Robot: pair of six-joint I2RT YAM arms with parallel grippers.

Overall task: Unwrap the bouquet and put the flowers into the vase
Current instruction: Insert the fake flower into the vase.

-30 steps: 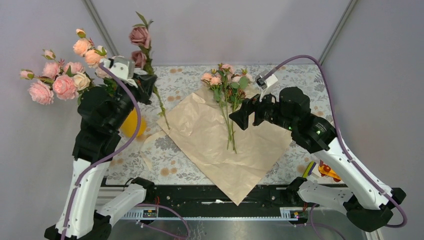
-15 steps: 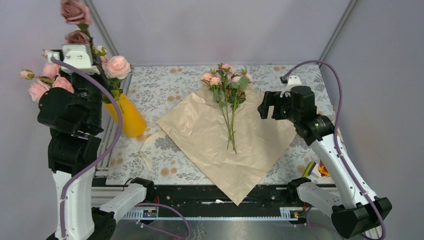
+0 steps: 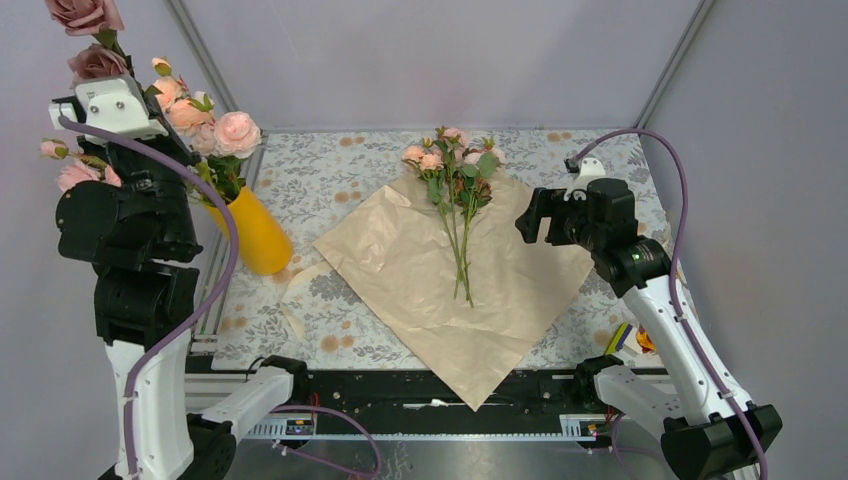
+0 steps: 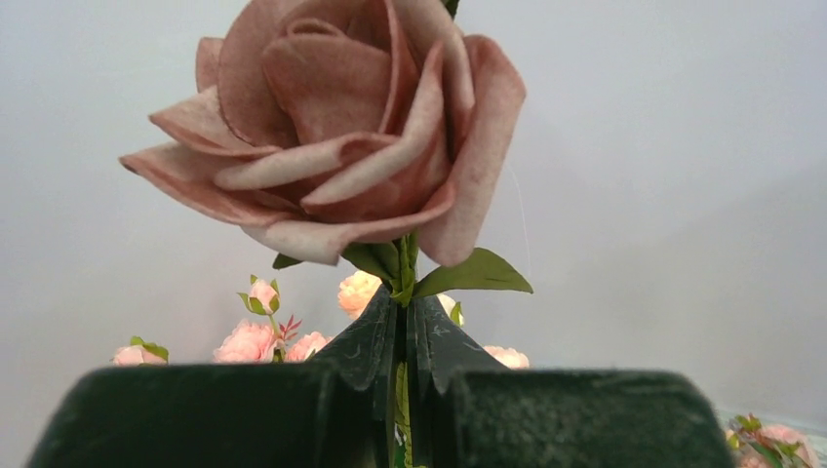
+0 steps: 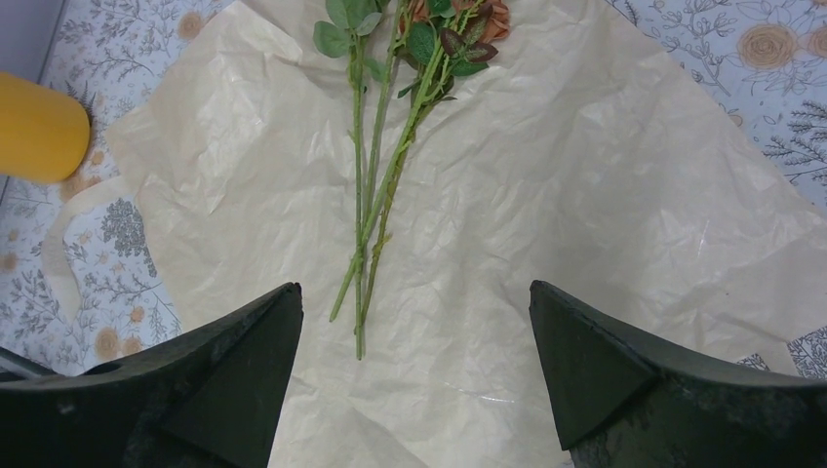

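Hidden: the vase (image 3: 258,240) is hiding its mouth under the big pink and peach bunch (image 3: 200,115) and my left arm. The upper mauve bloom is running off the frame's top edge.
Hard to count: the stems are overlapping; I am making out three or four.
Counts: I am seeing one vase, one paper sheet (image 3: 440,290), one ribbon (image 3: 290,300) and two mauve blooms.
Left gripper (image 4: 405,327): I am pinching the mauve rose stem (image 4: 341,146) tight, above and left of the vase.
Right gripper (image 5: 414,292): I am spreading my jaws wide on nothing, hovering well right of the vase.
Flowers (image 3: 455,195): lying on the paper, right of the vase.
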